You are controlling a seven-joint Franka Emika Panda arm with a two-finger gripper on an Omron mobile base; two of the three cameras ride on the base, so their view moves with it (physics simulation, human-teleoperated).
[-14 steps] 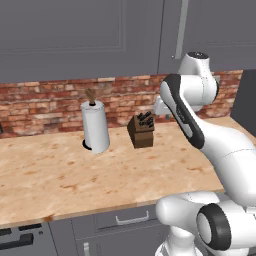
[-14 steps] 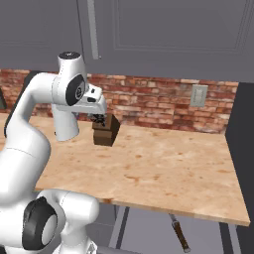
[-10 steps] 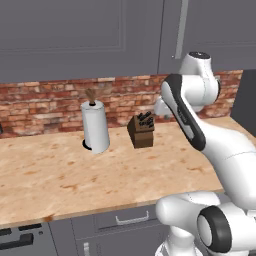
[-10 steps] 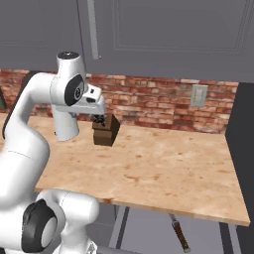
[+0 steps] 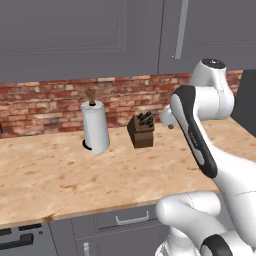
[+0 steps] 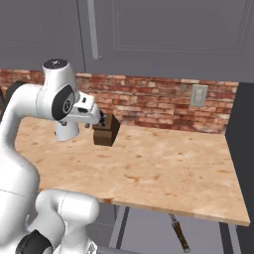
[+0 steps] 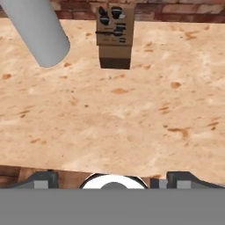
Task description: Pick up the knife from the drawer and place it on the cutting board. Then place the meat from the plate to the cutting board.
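While the knife (image 6: 179,232) lies below the counter's front edge at about 5 o'clock in your right base view, dark handle toward you, your arm is raised over the wooden counter (image 5: 60,175). From the hand camera, your fingertips (image 7: 44,179) sit far apart at the lower corners, so the gripper (image 7: 113,182) stands wide and holds nothing. Beyond them, the brown knife block (image 7: 114,35) is at 12 o'clock with the white paper towel roll (image 7: 37,33) just beside it at 10 o'clock.
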